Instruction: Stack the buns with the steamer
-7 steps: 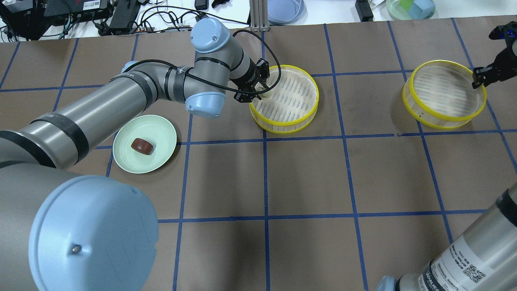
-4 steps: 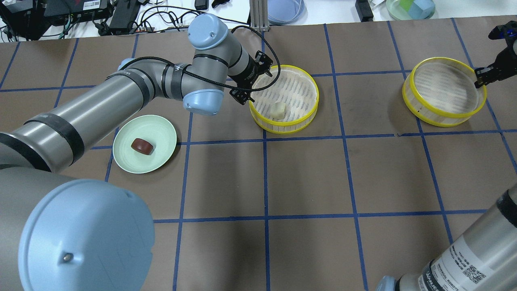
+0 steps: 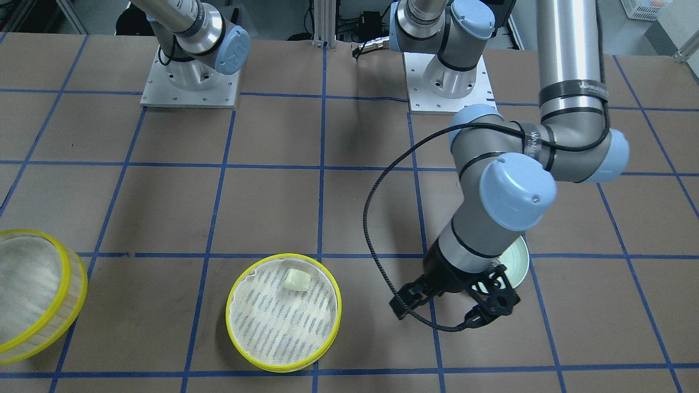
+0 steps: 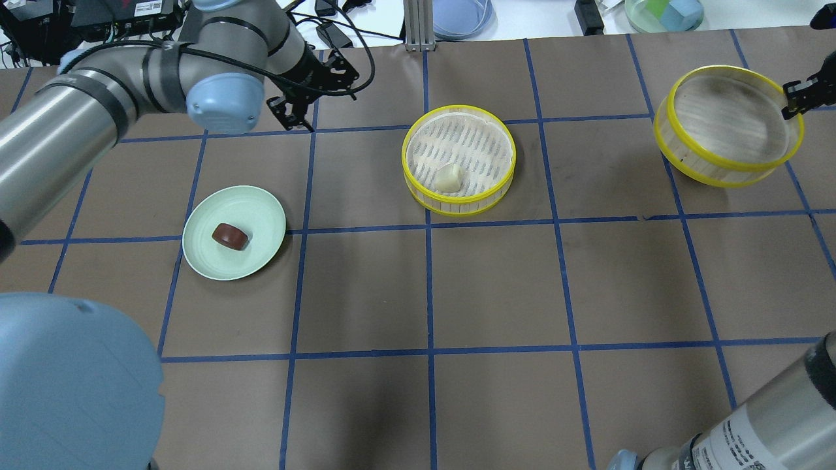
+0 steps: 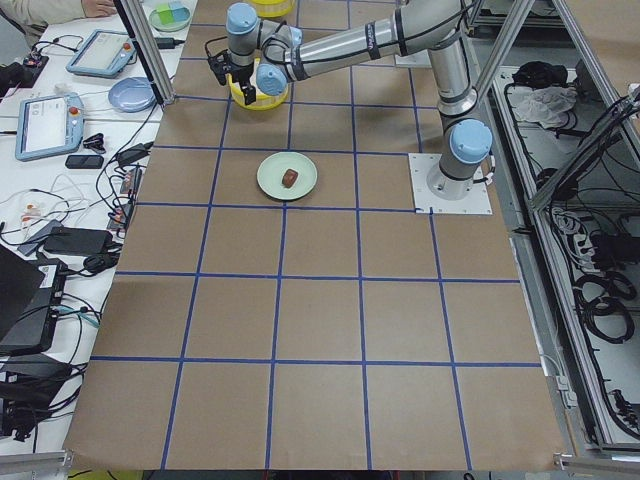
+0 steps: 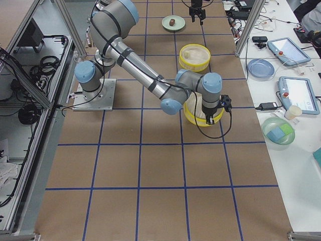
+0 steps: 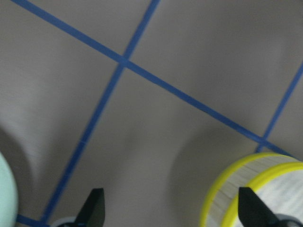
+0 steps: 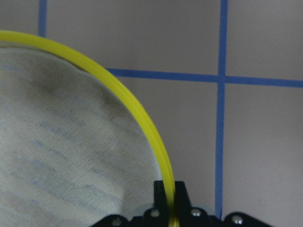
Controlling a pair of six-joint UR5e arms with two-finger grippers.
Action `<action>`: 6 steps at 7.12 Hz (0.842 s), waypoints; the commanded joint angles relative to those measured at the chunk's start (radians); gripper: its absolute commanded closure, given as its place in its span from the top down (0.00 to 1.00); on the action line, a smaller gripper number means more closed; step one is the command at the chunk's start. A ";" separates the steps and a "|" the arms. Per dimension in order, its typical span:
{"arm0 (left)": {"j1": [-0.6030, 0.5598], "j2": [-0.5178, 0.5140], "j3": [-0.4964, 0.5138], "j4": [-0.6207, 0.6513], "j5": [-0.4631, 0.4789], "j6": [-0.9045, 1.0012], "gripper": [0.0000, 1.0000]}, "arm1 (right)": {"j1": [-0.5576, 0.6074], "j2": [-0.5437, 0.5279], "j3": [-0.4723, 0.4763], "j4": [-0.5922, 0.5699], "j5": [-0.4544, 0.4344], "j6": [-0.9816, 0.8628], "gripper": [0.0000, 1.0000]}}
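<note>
The cream-white bun (image 4: 449,177) lies inside the middle steamer tray (image 4: 460,108), which stands on the table; it shows in the front view (image 3: 297,280) too. The dark reddish-brown bun (image 4: 230,235) sits on the pale green plate (image 4: 258,207). My left gripper (image 4: 321,96) is open and empty, raised to the far left of that tray and beyond the plate. My right gripper (image 4: 793,98) is shut on the yellow rim of the second steamer tray (image 4: 725,170) and holds it tilted above the table; the right wrist view shows the rim pinched between the fingers (image 8: 170,198).
The table is brown paper with blue tape lines. Cables, tablets and bowls (image 4: 460,16) lie along the far edge. The left arm hides most of the plate (image 3: 521,267) in the front view. The arms' bases (image 3: 191,82) stand at the robot's side.
The left gripper let go of the cream bun in the middle tray and drew back up and to the left. The right gripper lifted the second tray, which now tilts.
</note>
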 commanded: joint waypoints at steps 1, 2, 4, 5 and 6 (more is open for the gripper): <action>0.105 0.040 -0.055 -0.140 0.095 0.285 1.00 | 0.126 -0.072 0.005 0.041 -0.050 0.132 0.00; 0.134 0.045 -0.105 -0.127 0.098 0.441 1.00 | 0.191 -0.104 0.011 0.082 -0.061 0.234 0.00; 0.169 0.053 -0.211 -0.120 0.108 0.736 1.00 | 0.344 -0.138 0.019 0.087 -0.079 0.406 0.00; 0.223 0.053 -0.245 -0.116 0.140 0.914 0.98 | 0.443 -0.141 0.019 0.081 -0.119 0.499 0.00; 0.289 0.051 -0.268 -0.116 0.143 1.072 0.97 | 0.543 -0.134 0.020 0.074 -0.131 0.626 0.00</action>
